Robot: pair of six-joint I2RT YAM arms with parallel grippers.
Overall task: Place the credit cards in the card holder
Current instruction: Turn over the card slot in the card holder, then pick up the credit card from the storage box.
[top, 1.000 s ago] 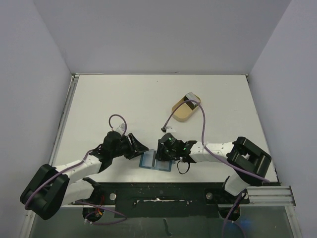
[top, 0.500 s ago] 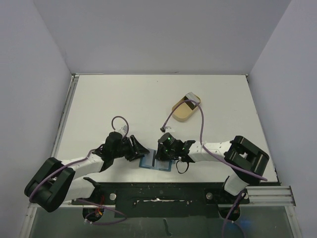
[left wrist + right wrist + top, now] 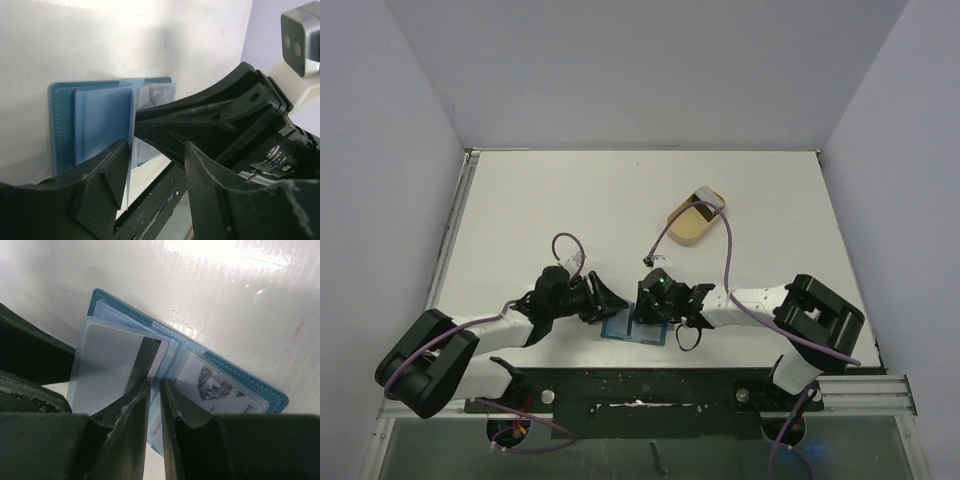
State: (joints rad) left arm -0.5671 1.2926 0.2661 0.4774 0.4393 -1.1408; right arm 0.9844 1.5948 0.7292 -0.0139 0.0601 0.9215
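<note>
Right gripper [image 3: 155,386] over credit card [image 3: 107,365], card holder [image 3: 125,307] spread open beneath

end effector [image 3: 154,386]: jaws nearly together over fold | card holder [image 3: 120,307]: open | 2 credit cards [image 3: 107,365] in pockets

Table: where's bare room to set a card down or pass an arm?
Bare: far-left table between its left edge and dish; strip behind the dish; right side past it. Crowded: near centre, left pincer and right pincer meeting over the wallet.
</note>
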